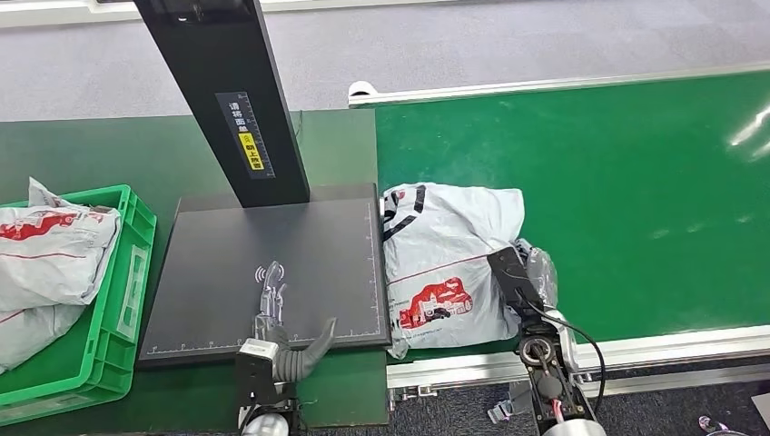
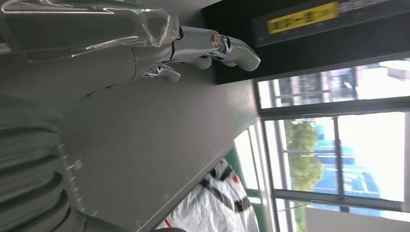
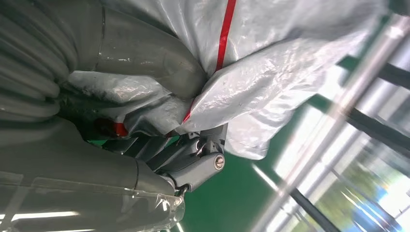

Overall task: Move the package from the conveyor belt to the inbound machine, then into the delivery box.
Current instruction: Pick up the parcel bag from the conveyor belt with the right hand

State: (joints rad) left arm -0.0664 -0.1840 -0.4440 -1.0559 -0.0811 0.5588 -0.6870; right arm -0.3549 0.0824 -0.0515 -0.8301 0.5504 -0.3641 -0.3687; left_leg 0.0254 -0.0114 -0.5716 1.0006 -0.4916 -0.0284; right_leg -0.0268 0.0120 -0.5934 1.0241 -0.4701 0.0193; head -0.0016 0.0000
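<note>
the left robot hand [image 1: 272, 313] is hovering over the near edge of the dark inbound machine [image 1: 218, 272], its fingers [image 2: 227, 48] spread and holding nothing. just to the right, the right robot hand [image 1: 531, 282] is gripping the near right corner of the package [image 1: 445, 263], with the thumb [image 3: 159, 63] and fingers [image 3: 193, 164] pinching a fold of the grey plastic (the red stripe runs right through the pinch). the package, a grey bag with red and black print, is lying on the green conveyor belt [image 1: 636, 182], its left edge touching the machine's plate. at the far left a green delivery box [image 1: 109, 318] is holding other grey bags [image 1: 50, 250]. farther back, the machine's black post [image 1: 231, 91] is rising from the plate with a yellow label [image 1: 251, 150] on it.
</note>
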